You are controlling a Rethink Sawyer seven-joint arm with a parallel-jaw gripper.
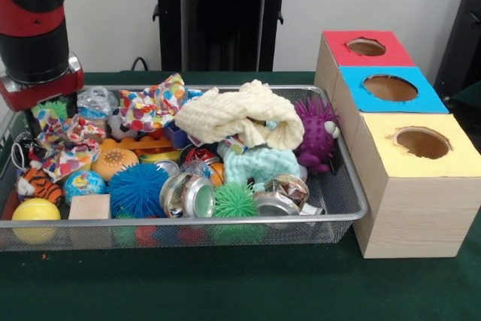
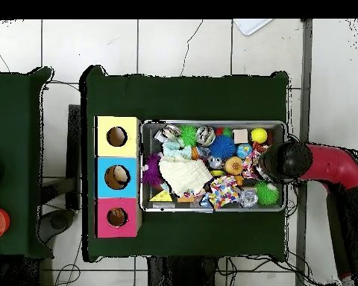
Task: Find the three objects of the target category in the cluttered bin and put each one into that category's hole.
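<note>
Silver mesh bin point(image 1: 342, 212), orange black-striped tiger point(image 1: 36, 183), purple hedgehog toy point(image 1: 316, 131), red-surround hole point(image 1: 366, 47), red-and-black arm point(image 1: 34, 20).

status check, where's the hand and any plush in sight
Hand low over the silver wire mesh bin's end farthest from the boxes, grip unreadable. Orange black-striped plush tiger visible there. Red-surround hole unobstructed. Clutter covers the rest.

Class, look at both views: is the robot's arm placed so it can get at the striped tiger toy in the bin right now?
Probably yes. The tiger lies uncovered on top at the bin's end where the arm hangs, just beside a patterned cloth. The arm hides its gripper, so its state is unclear.
</note>
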